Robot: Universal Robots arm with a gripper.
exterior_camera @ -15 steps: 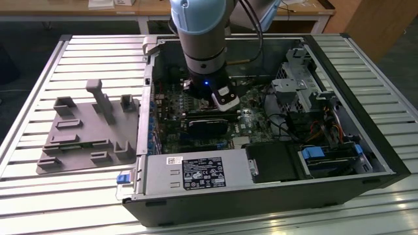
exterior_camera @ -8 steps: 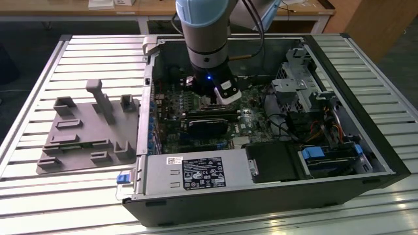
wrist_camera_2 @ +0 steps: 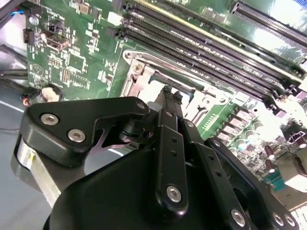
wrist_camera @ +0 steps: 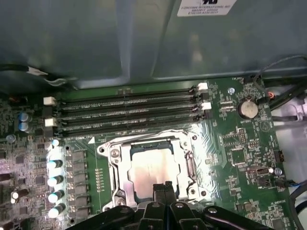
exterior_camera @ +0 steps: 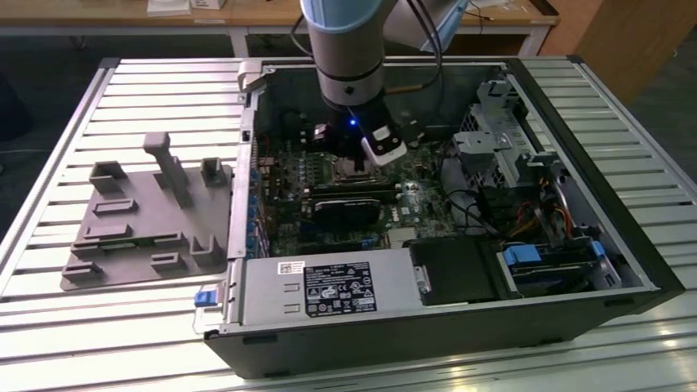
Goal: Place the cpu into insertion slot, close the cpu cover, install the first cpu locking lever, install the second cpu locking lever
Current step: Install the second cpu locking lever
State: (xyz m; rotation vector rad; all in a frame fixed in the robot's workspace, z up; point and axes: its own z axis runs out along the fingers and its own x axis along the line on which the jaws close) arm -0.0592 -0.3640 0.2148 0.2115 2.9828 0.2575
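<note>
Your cpu (wrist_camera: 152, 168) sits in the slot (wrist_camera: 115, 168) w/ cover (wrist_camera: 188, 165) down; gripper (wrist_camera: 163, 185) pinched together, holding nothing; levers left, I'd judge

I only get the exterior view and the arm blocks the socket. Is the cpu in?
Observer: Yes. In the first wrist view the cpu sits in the insertion slot, pale face up.
Operator: Cover?
Observer: The cpu cover lies flat over it, and the cpu shows through its window.
Operator: Gripper?
Observer: The gripper is shut with nothing between its fingers. Its tips are at the socket's edge in both wrist views.
</note>
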